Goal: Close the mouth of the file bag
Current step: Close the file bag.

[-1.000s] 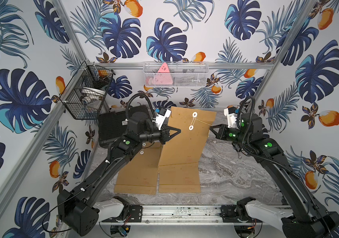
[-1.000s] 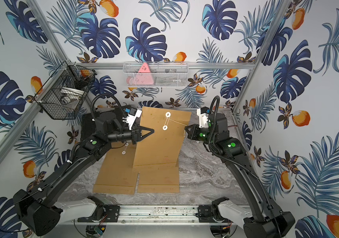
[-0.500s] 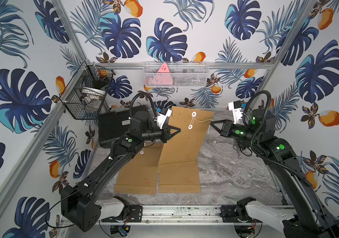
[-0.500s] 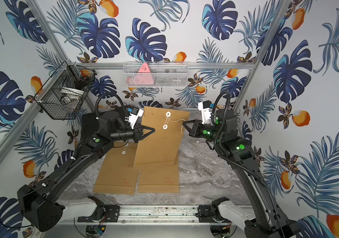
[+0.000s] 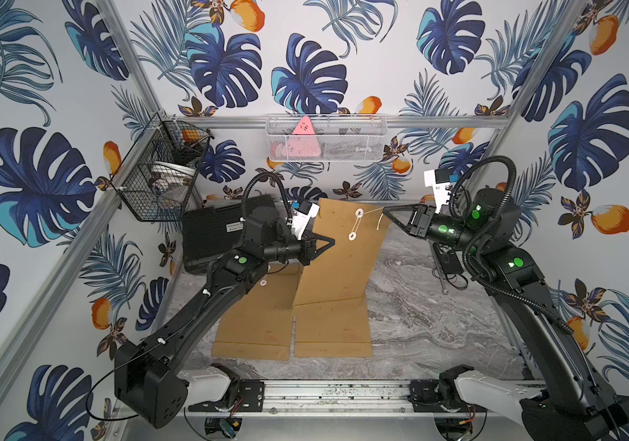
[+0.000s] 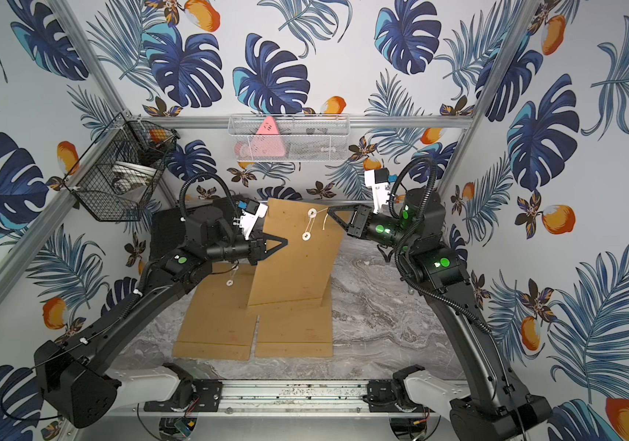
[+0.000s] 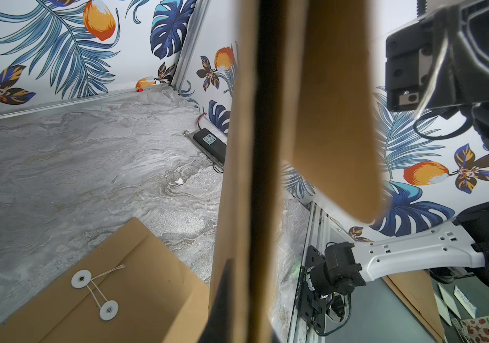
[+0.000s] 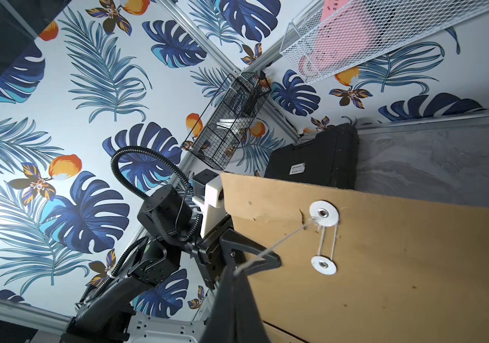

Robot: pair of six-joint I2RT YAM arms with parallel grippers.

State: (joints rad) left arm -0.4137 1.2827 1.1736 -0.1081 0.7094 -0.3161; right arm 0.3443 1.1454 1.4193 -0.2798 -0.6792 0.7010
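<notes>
Above the marble table (image 5: 419,305), the kraft file bag (image 5: 339,267) stands bent upward from its lower end. Its left side edge is pinched in the closed left gripper (image 5: 329,242), while a second file bag (image 5: 263,317) lies flat beside it. The right gripper (image 5: 385,209) is clamped tight on the closure string (image 8: 284,237). Over the last second it has risen, so the string now runs nearly level from the upper disc (image 5: 359,212) to the jaws. The left gripper and the bag have hardly shifted. In the right wrist view two strands already span the upper disc and the lower disc (image 8: 323,265), so the flap looks tied down and the winding well along. I judge this lift to be part of carrying the line round the upper disc. A short loose tail (image 5: 380,222) hangs below the jaws, which suggests little string is left to wrap.
</notes>
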